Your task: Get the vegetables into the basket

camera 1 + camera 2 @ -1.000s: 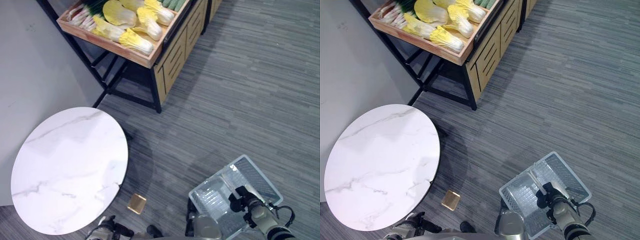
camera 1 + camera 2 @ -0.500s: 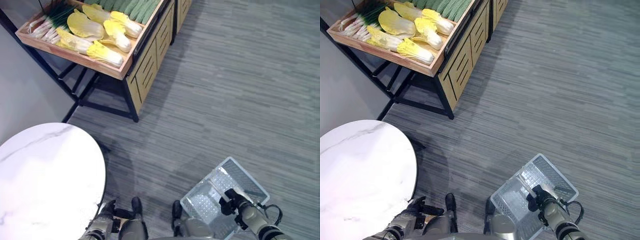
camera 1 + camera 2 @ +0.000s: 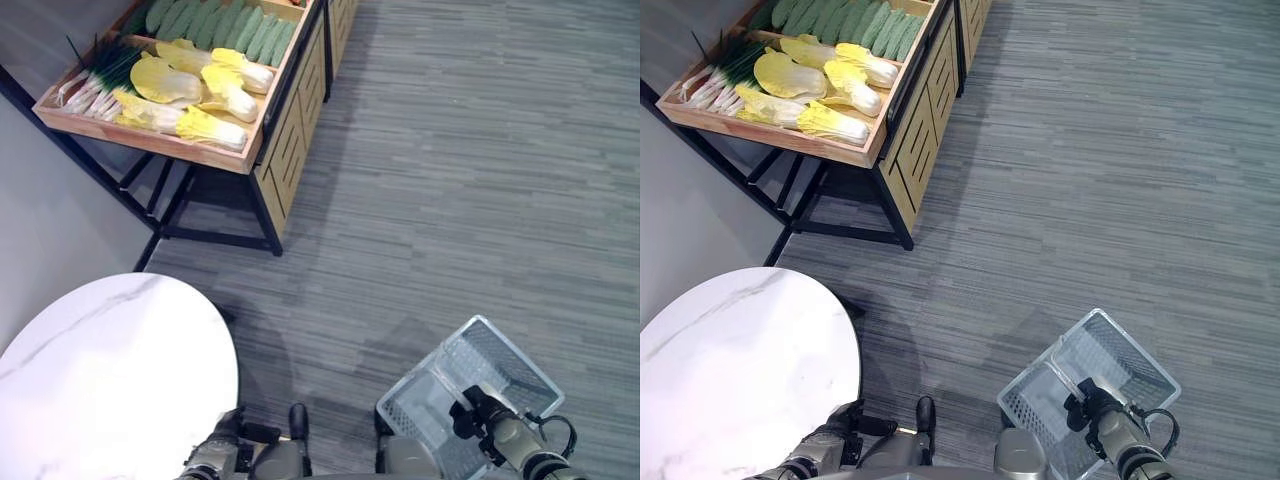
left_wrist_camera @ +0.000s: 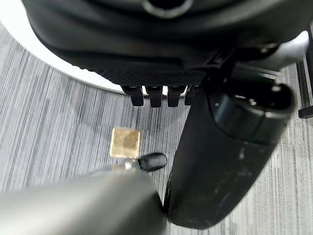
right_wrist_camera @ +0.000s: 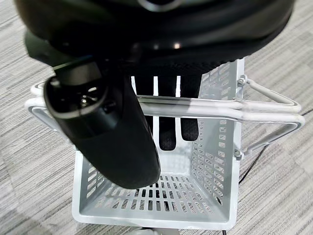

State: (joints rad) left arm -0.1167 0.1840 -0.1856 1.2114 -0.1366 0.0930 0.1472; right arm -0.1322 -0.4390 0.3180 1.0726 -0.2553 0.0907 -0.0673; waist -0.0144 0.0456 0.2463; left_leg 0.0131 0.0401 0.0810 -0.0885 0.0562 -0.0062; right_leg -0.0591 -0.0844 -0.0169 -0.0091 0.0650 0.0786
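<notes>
- Plainly, the right hand [image 5: 105,122] has its fingers [image 5: 166,128] curled round the twin handles of the empty white basket [image 3: 495,365], carried low over the floor.
- The left hand [image 3: 830,445] hangs by the round marble worktop [image 3: 100,385]; its fingers are spread wide open.
- The vegetables [image 3: 190,85] lie in the wooden crate [image 3: 780,140] well ahead and to the left, their long axes mostly crosswise; the free left hand is likely the nearer.
</notes>
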